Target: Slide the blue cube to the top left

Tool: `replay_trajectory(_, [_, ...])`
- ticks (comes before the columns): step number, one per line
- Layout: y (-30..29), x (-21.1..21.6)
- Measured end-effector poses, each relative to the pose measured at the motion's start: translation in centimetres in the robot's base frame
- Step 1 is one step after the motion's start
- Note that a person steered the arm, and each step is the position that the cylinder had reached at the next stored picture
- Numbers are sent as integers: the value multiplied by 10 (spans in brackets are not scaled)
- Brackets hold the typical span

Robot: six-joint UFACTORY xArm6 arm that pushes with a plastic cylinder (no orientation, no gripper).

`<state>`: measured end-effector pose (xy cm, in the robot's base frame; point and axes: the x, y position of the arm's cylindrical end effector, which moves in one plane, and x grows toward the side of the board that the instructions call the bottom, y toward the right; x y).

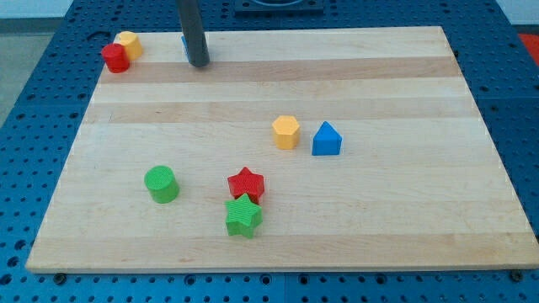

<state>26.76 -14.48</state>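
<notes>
The blue cube (184, 46) is almost wholly hidden behind my rod near the view's top; only a thin blue sliver shows at the rod's left edge. My tip (199, 63) rests on the board right in front of the cube, touching or nearly touching it. To the left, in the board's top left corner, stand a red cylinder (115, 58) and a yellow block (129, 44), touching each other.
A yellow hexagonal block (286, 132) and a blue triangular block (327, 140) sit right of centre. A green cylinder (161, 184), a red star (246, 184) and a green star (243, 217) sit at the lower left-centre. The wooden board (404, 219) lies on a blue perforated table.
</notes>
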Motion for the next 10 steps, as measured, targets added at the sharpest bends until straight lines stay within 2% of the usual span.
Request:
replay_trajectory(1, [-8,-1])
replay_trajectory(2, [17,6])
replay_trajectory(3, [67,7])
replay_trajectory(4, [77,-16])
replay_trajectory(5, [55,-27])
replay_trajectory(8, [-25,-25])
replay_trajectory(10, [-26,-25])
